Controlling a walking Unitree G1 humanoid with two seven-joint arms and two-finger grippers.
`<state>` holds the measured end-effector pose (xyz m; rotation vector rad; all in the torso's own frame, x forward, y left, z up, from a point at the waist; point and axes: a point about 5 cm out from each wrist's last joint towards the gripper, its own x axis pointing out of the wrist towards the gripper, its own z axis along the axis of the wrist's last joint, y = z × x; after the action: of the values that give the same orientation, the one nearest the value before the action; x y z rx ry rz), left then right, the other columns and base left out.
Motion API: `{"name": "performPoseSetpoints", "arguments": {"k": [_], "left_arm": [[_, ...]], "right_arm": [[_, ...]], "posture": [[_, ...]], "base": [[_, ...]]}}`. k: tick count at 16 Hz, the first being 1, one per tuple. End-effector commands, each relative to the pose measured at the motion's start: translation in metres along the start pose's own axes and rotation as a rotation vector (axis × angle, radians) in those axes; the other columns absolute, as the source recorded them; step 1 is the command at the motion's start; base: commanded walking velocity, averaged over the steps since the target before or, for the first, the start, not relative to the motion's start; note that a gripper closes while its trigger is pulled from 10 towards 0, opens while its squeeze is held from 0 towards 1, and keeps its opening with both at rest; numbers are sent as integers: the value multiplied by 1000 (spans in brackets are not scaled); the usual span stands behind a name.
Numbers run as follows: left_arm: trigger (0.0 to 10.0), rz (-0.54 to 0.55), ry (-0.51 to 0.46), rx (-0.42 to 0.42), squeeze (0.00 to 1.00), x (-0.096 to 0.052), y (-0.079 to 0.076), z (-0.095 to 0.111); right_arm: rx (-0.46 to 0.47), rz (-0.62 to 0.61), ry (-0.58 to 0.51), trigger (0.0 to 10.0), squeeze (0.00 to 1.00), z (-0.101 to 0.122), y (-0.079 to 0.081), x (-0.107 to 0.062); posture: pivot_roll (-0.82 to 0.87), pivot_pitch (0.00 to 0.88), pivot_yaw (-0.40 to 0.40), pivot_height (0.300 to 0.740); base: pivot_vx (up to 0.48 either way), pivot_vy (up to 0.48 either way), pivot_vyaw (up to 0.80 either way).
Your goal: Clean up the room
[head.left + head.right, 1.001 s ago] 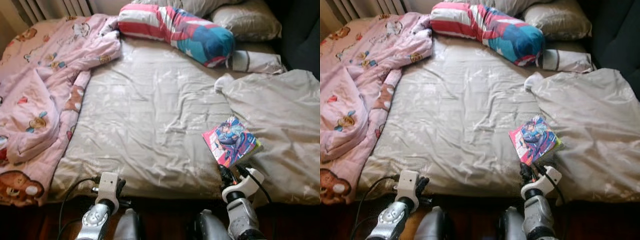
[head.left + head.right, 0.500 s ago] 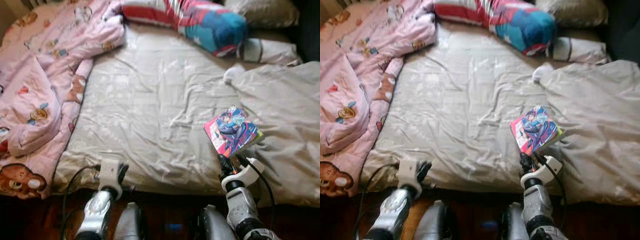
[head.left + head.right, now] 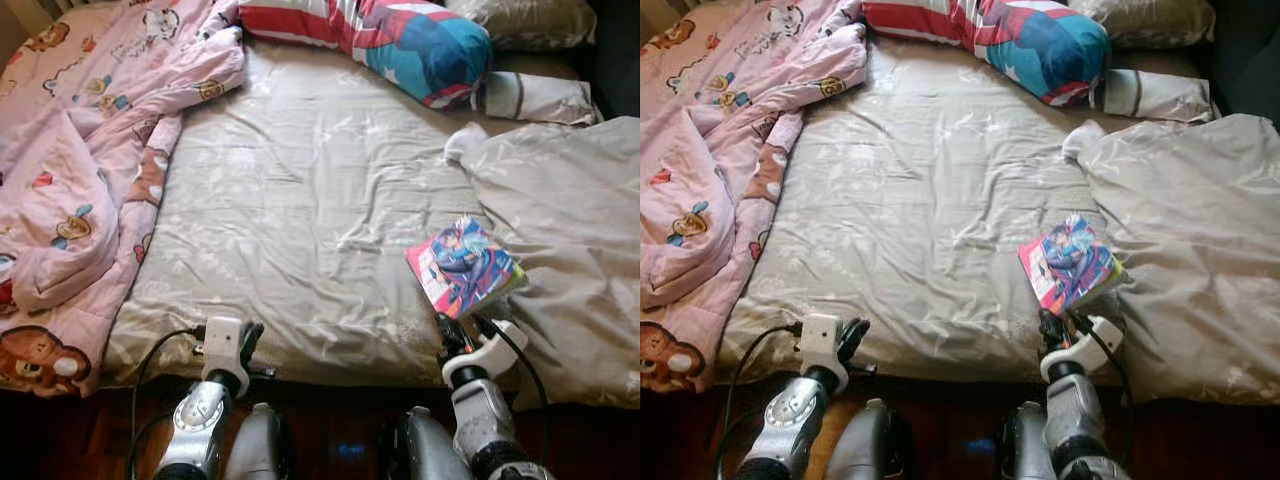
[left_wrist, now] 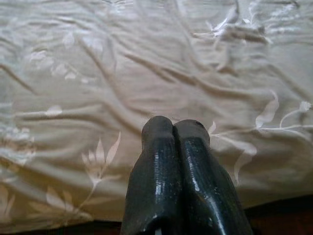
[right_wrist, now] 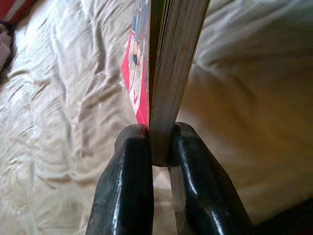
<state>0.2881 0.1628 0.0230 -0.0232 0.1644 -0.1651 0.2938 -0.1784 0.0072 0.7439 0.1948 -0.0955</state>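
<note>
A comic book with a pink and blue cover lies tilted near the front edge of the beige bed sheet. My right gripper is shut on the book's lower edge; in the right wrist view the page block stands between the two black fingers. The right arm reaches up from below the bed's front edge. My left gripper is shut with nothing in it, its tips just over the sheet at the bed's front edge. The left arm stands at the lower left.
A pink cartoon-print blanket is bunched on the bed's left side. A red, white and blue bolster pillow lies at the head, with beige pillows behind. A rumpled beige duvet covers the right side. Dark floor lies below the bed.
The head camera has tilted and shifted, so the bed sits a little differently in view. The right gripper still holds the comic book; the left arm has barely moved.
</note>
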Motion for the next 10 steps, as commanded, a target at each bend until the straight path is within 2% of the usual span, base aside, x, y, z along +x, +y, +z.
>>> {"name": "performPoseSetpoints", "arguments": {"k": [1,5,8,10], "left_arm": [[10000,5,28,-14,0,-5,1,-7],[10000,5,21,-20,0,-1,0,-3],[10000,2,29,-15,0,-3,-2,-5],[10000,2,29,-15,0,-3,-2,-6]], "right_arm": [[-3,5,-19,10000,0,-1,-2,-3],[-54,-19,11,10000,0,1,-5,-2],[-75,-23,3,10000,0,4,-6,-2],[-64,-19,-38,10000,0,7,-7,-3]], "posture": [[65,272,60,642],[57,286,57,637],[51,285,55,607],[51,284,54,607]], "base": [[0,0,0],[0,0,0],[0,0,0],[0,0,0]]}}
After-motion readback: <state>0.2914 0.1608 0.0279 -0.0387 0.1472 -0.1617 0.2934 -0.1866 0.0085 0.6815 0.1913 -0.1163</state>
